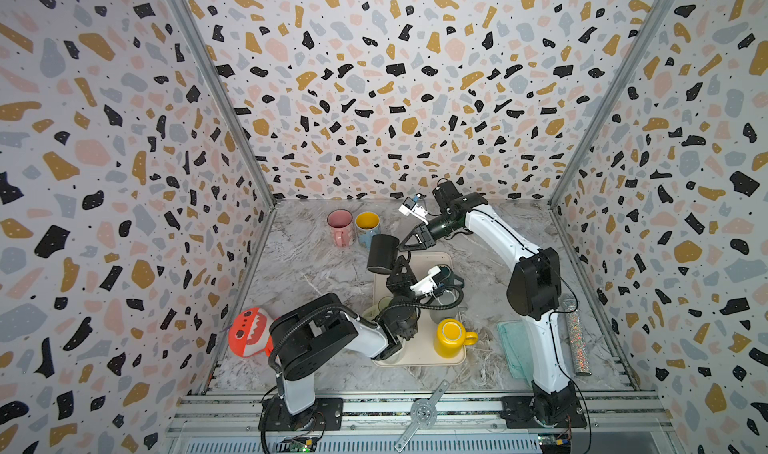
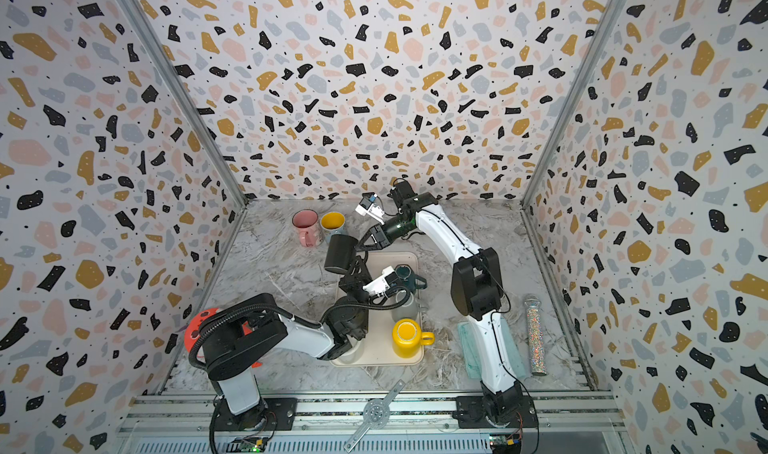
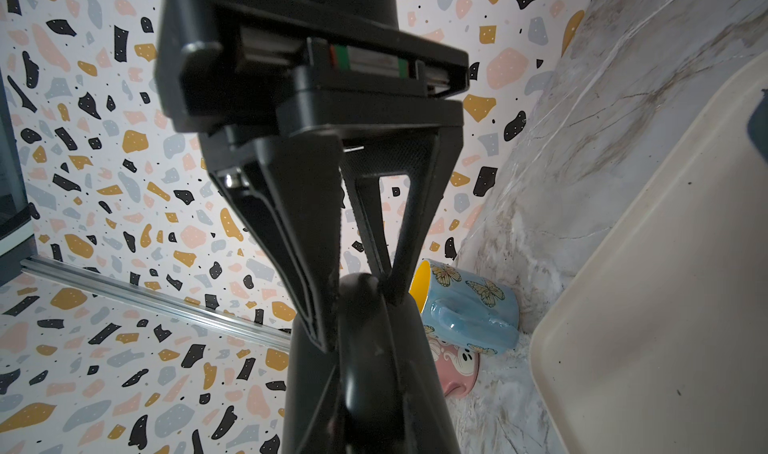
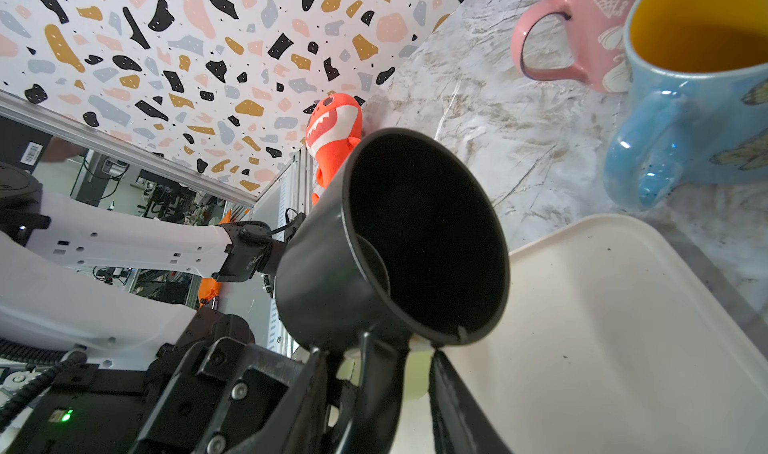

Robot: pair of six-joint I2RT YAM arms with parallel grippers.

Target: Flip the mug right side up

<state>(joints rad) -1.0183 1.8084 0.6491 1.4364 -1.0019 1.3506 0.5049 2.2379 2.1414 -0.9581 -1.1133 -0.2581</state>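
Holds the black mug (image 1: 381, 251) (image 2: 340, 249) clear of the tabletop (image 1: 316, 273), over the far left corner of the tray (image 1: 419, 341) in both top views. Carries it tilted, neither upright nor base-up, with its dark mouth turned toward the right wrist camera.

Clamps the left fingers (image 3: 307, 244) tight on the handle from the near side. Shows, in the left wrist view, both tips pinched against that black loop with the body running on past them.

Sets the right fingers (image 4: 382, 373) around the handle from the far right side. Places one on either side of it, not yet closed. Meets the mug's upper right edge in the top views.

Elsewhere on the tray: a yellow mug (image 1: 451, 336) at the near right corner, apparently base up, handle to the right. Also a teal mug (image 1: 448, 274) farther back, partly hidden behind the left wrist camera.

At the back of the tabletop, just beside each other and upright: a pink mug (image 1: 340, 225) and a blue mug (image 1: 368, 226) with a yellow inside.

Against the left wall: an orange plush (image 1: 247, 333). To the right of the tray: a green cloth (image 1: 513, 348) under the right arm, then a glittery microphone (image 1: 575, 339) near the right wall.
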